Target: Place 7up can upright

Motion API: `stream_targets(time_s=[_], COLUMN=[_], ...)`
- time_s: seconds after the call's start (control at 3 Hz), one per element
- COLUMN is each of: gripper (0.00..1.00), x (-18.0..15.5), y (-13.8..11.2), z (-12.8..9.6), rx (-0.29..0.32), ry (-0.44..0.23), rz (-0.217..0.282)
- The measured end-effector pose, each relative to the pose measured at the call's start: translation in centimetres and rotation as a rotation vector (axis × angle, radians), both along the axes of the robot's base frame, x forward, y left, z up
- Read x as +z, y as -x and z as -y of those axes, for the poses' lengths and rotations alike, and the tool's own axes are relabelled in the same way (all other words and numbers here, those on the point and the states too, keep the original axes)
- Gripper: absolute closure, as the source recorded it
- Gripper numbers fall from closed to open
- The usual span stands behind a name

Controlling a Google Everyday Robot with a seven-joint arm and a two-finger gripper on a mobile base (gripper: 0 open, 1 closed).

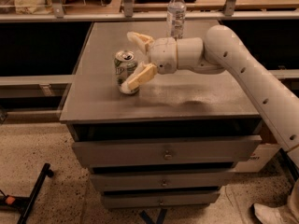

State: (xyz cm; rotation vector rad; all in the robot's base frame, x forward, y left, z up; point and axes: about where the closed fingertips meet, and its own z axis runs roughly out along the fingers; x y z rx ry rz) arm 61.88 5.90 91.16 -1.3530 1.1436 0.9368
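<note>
At left-centre of the frame, the 7up can (125,70) stood upright on the grey top of the drawer cabinet (196,99). Just right of it the gripper (134,59) hung with fingers spread wide, holding nothing. Placement appeared done, with only withdrawal outstanding. A water bottle (176,12) stood at the rear edge, and speckled floor (46,141) lay below.
</note>
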Motion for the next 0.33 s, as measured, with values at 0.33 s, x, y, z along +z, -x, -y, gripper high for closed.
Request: stream_targets(time_s=[0.33], gripper=[0.00], x=[0.00], y=[0.00], z=[-0.01], rx=[0.000], ry=[0.000], rz=[0.000])
